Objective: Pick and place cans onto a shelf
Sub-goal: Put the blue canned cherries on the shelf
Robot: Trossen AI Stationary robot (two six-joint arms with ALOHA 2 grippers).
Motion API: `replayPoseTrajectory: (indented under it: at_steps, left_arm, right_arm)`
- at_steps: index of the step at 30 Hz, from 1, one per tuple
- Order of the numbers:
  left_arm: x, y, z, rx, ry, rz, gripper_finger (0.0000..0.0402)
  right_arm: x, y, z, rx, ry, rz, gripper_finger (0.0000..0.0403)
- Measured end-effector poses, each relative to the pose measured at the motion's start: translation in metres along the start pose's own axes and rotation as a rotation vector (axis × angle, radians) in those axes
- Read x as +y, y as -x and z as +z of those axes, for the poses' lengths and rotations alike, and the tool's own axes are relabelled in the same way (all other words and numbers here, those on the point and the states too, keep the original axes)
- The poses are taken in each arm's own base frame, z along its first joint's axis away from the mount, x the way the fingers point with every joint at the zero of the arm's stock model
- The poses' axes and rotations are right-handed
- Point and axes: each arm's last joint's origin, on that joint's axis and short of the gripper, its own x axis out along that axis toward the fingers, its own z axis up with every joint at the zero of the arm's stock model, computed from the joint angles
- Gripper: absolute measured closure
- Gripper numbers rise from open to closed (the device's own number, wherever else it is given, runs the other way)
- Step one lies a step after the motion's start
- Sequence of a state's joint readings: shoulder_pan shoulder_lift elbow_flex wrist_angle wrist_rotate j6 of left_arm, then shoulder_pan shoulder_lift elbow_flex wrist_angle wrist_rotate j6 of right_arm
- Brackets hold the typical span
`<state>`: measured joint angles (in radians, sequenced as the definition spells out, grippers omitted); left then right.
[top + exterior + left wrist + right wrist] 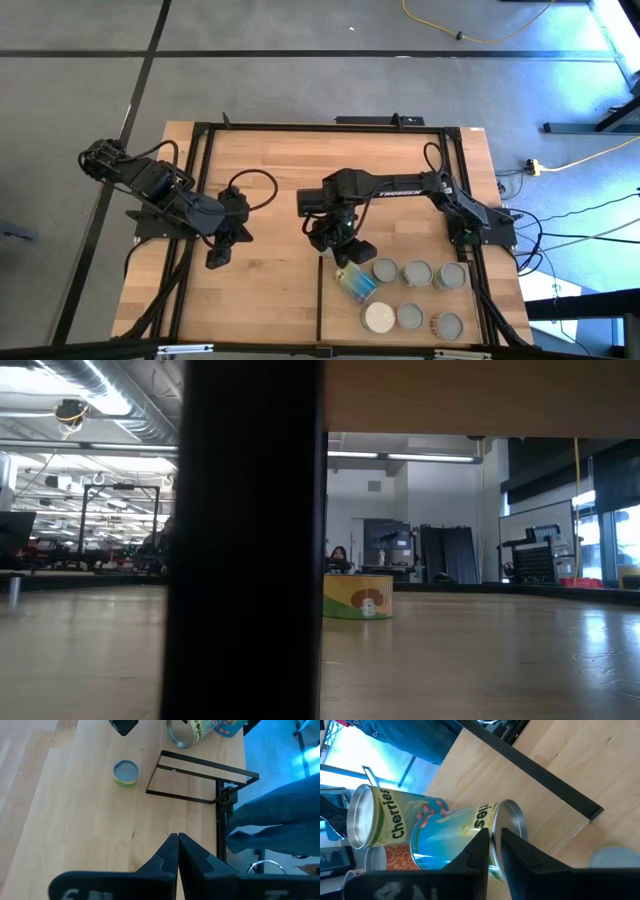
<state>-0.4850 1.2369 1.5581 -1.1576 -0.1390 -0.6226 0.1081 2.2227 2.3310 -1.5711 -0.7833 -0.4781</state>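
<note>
Hidden: in the low view we see a dark post blocking the bench's left
Blue cherries can (445, 840): tilted on its side, rim clamped by right tool (350, 252)
Left tool (217, 257): fingers together, empty

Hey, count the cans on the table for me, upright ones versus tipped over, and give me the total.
Clustered upright cans: 6
Upright green-yellow can, standing apart: 1
Tipped blue can, in the right gripper: 1
Total: 8
</note>
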Motion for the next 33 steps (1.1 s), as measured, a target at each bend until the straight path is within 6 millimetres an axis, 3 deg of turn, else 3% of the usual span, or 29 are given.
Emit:
replayPoseTrajectory:
  at_steps: [18, 26, 33]
  left_arm:
    - [0.000, 0.000, 0.000, 0.000, 0.003, 0.000, 0.0401]
    - [0.000, 0.000, 0.000, 0.000, 0.003, 0.000, 0.0401]
    - [0.000, 0.000, 0.000, 0.001, 0.003, -0.002, 0.0401]
  right_arm:
    - [-0.001, -0.001, 0.000, 0.003, -0.026, -0.002, 0.0352]
    - [-0.014, -0.019, -0.011, 0.043, -0.108, 0.086, 0.0352]
    - [-0.013, -0.018, -0.011, 0.043, -0.097, 0.069, 0.0352]
